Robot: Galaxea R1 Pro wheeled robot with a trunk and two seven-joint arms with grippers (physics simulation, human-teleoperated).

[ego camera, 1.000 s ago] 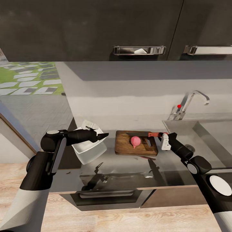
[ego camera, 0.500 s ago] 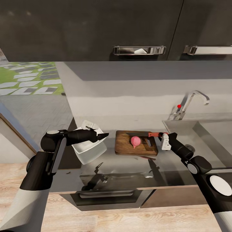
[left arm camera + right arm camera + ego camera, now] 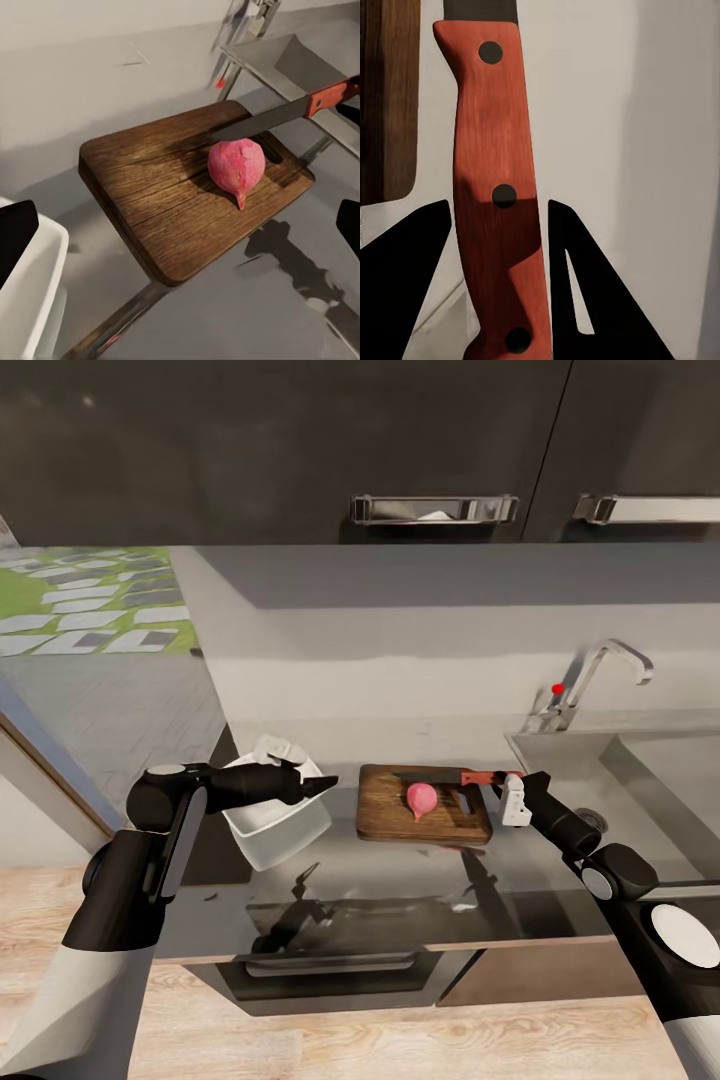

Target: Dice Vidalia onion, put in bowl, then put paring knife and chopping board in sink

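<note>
Pinching the red handle of the paring knife (image 3: 499,195) between the two dark fingers of my right gripper (image 3: 503,784), I hold it level above the far edge of the chopping board (image 3: 385,805), blade pointing left. In my right wrist view the handle runs straight between the fingers (image 3: 405,285), touching both of them, three dark rivets along it.

The Vidalia onion (image 3: 421,797) lies whole on the board, near its middle, root tip pointing toward my near side; from my left wrist the blade (image 3: 259,121) passes just beyond the onion (image 3: 236,165), and I cannot tell whether it touches.

My left gripper (image 3: 318,783) hangs over the white bowl (image 3: 268,830), which sits on the countertop (image 3: 400,880) just left of the board. Its fingertips (image 3: 15,236) show at opposite edges of the left wrist view, spread wide, with nothing between them.

The sink (image 3: 640,760) lies to the right of the board, the chrome faucet (image 3: 590,675) with its red knob at its far rim.
</note>
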